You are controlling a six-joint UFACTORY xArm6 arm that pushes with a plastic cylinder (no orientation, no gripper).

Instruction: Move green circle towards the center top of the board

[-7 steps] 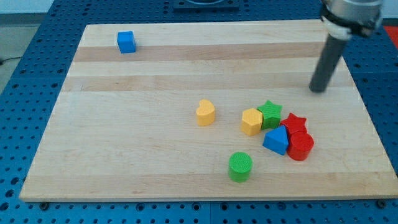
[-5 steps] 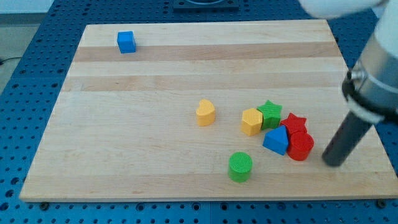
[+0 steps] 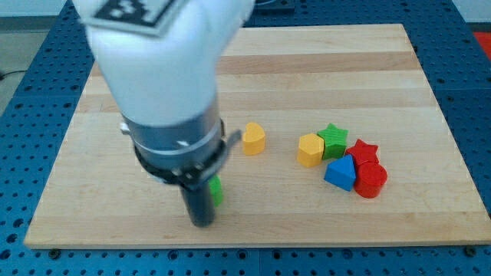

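Observation:
The green circle [image 3: 216, 190] is near the board's bottom edge, left of centre. Only a sliver of it shows past my rod, which covers most of it. My tip [image 3: 202, 223] touches the board just below and left of the green circle, right against it. The arm's white and dark body fills the view's upper left and hides that part of the board.
A yellow heart-like block [image 3: 254, 138] sits at mid-board. At the right is a cluster: yellow hexagon [image 3: 310, 149], green star [image 3: 333, 140], red star [image 3: 364, 151], blue triangle [image 3: 341, 172], red block [image 3: 371, 181]. The wooden board [image 3: 430, 100] lies on a blue pegboard.
My rod swept from the board's right side to the bottom left of centre. The green circle has shifted left, about a hundred pixels. The blue cube at the top left is now hidden by the arm.

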